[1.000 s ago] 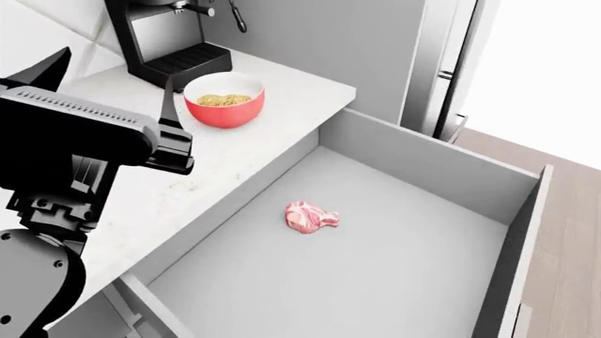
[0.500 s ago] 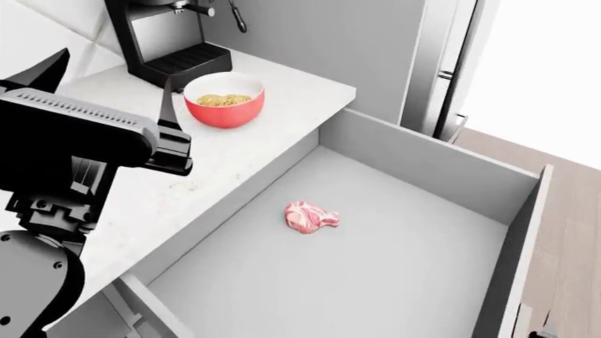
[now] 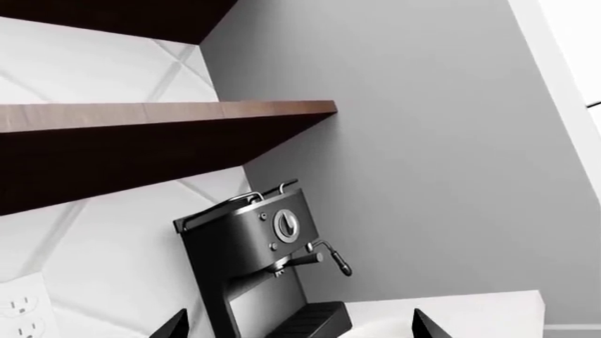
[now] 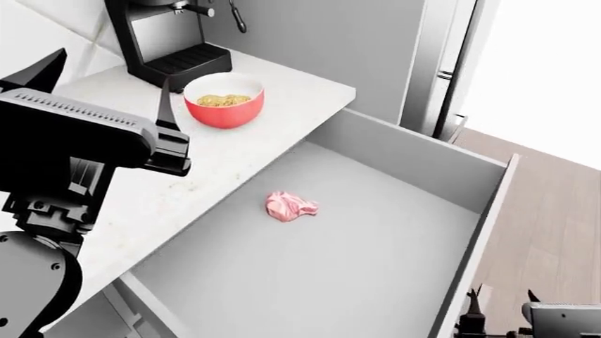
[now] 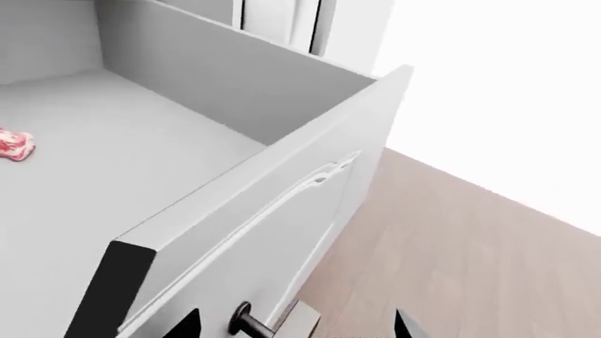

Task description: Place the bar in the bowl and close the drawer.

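Your golden-tan grainy bar (image 4: 224, 100) sits inside the round bowl, red outside & white inside (image 4: 224, 113), which stands on the white marbled countertop (image 4: 188, 176) just in front of the black espresso machine (image 4: 169, 39). The wide light-grey drawer (image 4: 395, 169) is open, w/ only a pink-and-white marbled raw meat piece (image 4: 289, 206) lying on its floor, toward the counter side; you also catch that meat at the edge of the right wrist view (image 5: 13, 145). In that view the drawer's white front (image 5: 281, 232) shows its black bar handle (image 5: 246, 322) right by the two dark fingertips of your right gripper (image 5: 291, 325), spread apart w/ the handle end between them; contact not clear. Your left gripper (image 4: 103, 84) hangs raised over the counter's near part, fingers (image 4: 167, 102) apart & holding nothing. Left wrist view looks at the machine (image 3: 258, 260), a dark wooden shelf (image 3: 160, 134), grey wall and a white tiled backsplash w/ outlet (image 3: 24, 317). Wood-plank floor (image 4: 554, 232) lies beyond the drawer.
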